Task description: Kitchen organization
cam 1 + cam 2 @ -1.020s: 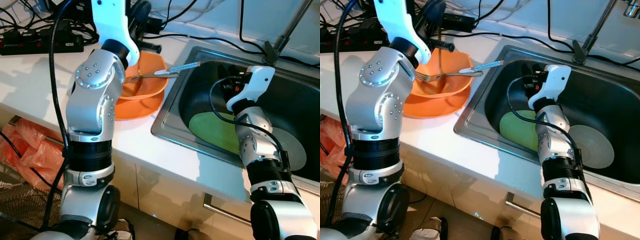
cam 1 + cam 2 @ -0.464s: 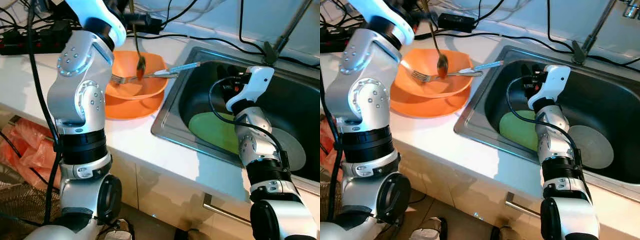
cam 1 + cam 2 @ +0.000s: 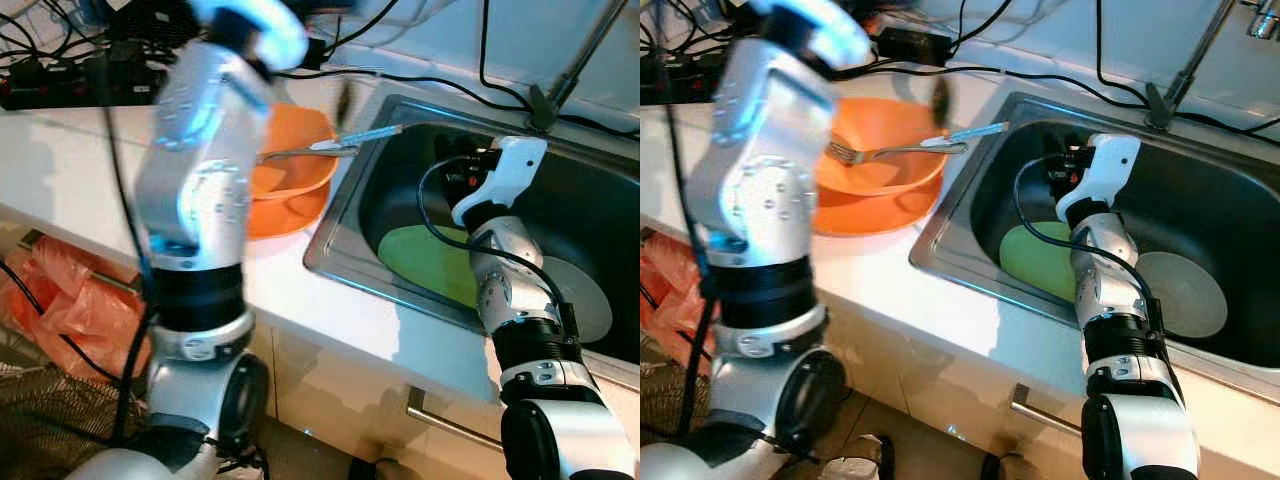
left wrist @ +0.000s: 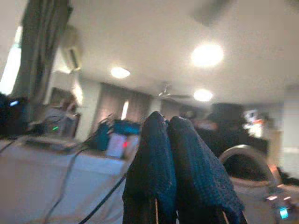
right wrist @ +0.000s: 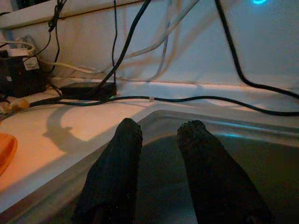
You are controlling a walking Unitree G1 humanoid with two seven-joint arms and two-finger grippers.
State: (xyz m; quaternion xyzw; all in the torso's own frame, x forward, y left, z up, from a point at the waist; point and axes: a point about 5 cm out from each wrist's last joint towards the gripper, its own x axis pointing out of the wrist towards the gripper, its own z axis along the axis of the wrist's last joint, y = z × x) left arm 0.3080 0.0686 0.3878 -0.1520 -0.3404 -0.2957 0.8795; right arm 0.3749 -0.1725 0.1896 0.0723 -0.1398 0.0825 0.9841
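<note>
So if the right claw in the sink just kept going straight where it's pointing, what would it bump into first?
Probably the steel sink's far wall. The right gripper, fingers open, points across the basin; just above the wall lie the white counter and a black cable. Depth is hard to judge.

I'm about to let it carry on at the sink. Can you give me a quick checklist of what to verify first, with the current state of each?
1. Right gripper open and empty, inside the sink: ok.
2. Left gripper fingers closed together: ok. What it holds: cannot tell.
3. Left arm steady: not ok, motion-blurred in the head views.
4. Fork securely placed: not ok, it lies in the orange bowl with its handle sticking out over the bowl's edge.
5. Green plate uncovered in the sink: ok.
</note>
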